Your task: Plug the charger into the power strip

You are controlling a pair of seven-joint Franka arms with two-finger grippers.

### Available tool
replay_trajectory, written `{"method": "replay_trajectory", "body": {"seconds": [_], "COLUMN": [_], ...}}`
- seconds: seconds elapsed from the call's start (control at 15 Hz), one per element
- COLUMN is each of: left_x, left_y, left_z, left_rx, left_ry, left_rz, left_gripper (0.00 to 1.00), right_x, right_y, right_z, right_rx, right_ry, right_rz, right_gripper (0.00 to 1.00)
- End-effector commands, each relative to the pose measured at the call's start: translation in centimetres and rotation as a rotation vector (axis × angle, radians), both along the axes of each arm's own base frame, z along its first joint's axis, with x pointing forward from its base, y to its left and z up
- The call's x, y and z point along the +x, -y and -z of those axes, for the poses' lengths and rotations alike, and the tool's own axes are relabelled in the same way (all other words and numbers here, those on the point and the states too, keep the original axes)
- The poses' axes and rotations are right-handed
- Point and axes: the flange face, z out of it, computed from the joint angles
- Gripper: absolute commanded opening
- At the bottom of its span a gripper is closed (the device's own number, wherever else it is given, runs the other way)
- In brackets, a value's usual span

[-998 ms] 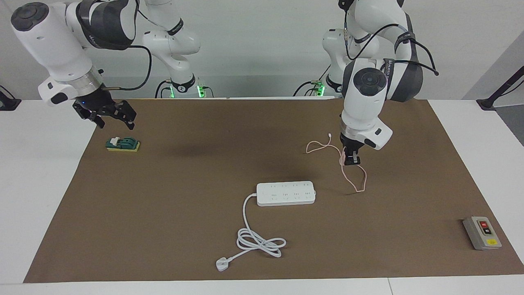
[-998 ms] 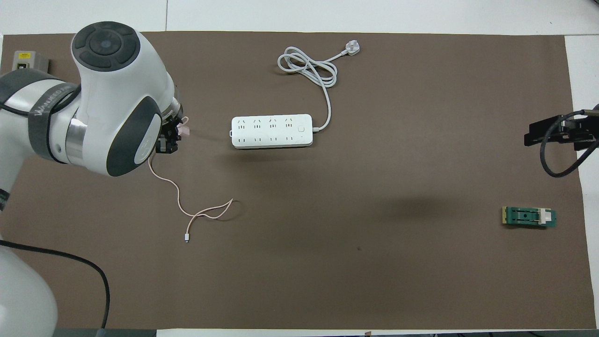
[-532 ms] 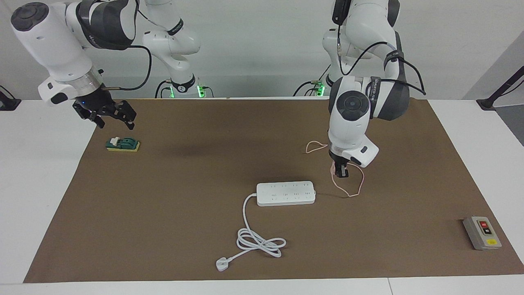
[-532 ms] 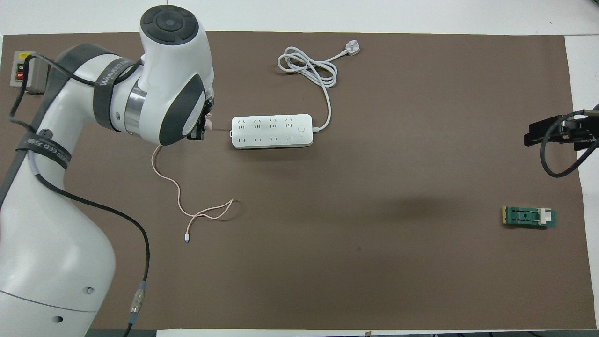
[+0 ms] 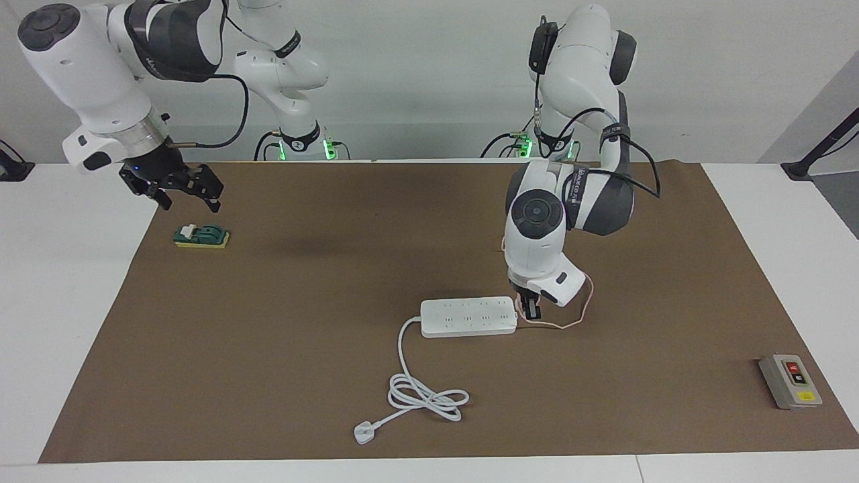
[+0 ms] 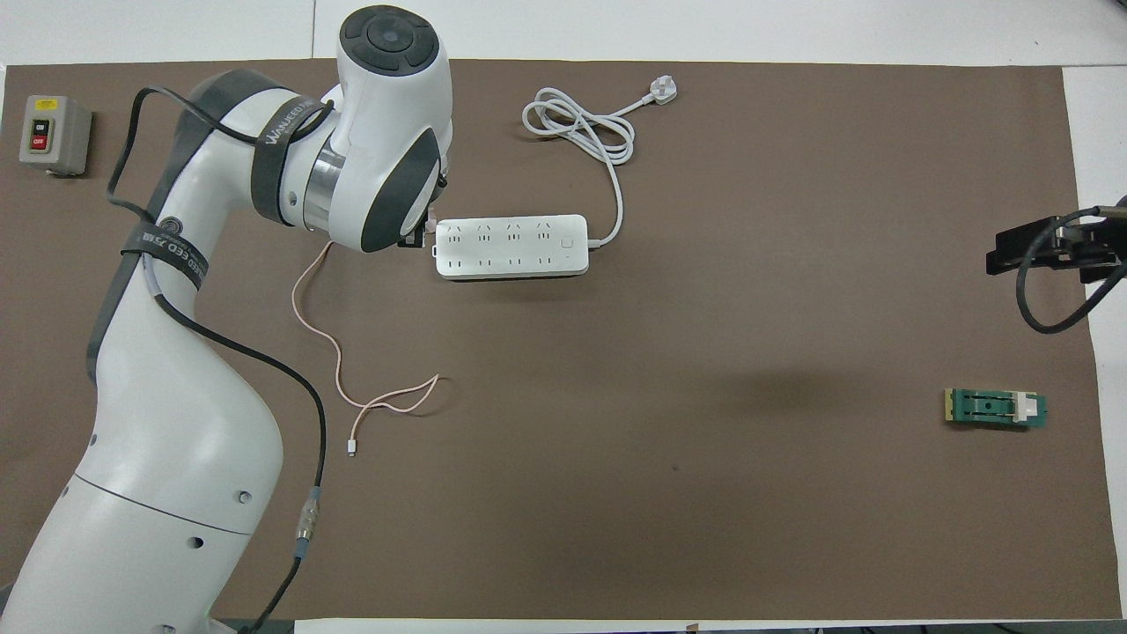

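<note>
While the right hand hangs with its fingers spread apart and holding nothing at the right arm's end of the desk, a small green-and-yellow block lies on the brown mat just below it in the facing view. At mid-mat lies the power strip, its thick white cord coiled farther from the robots and ending in a flat white plug. Just beside the strip's end toward the left arm, the left hand is low over the mat, fingers together on the charger, of which only a pale-pink edge shows. Its thin pink cable trails over the mat toward the robots. A grey switch box sits at the left arm's end.
</note>
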Motion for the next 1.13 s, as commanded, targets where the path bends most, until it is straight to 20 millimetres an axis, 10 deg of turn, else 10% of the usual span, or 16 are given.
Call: {"method": "replay_trajectory", "body": {"seconds": [0.0,1.06], "left_x": [0.2,-4.2], "left_y": [0.8,2.0], "left_z": [-0.3,4.5], "left_rx": [-0.014,-0.024], "left_ry": [0.008,-0.037], "left_rz": [-0.018,0.004], "left_gripper": [0.0,0.0], "right_x": [-0.4,-0.5], "right_y": [0.3,0.4], "right_z": [-0.3,-0.3], "right_rx": [-0.009,-0.009], "right_ry": [0.002,0.002], "right_rz": [-0.011,-0.01], "right_gripper": [1.0,1.0]}}
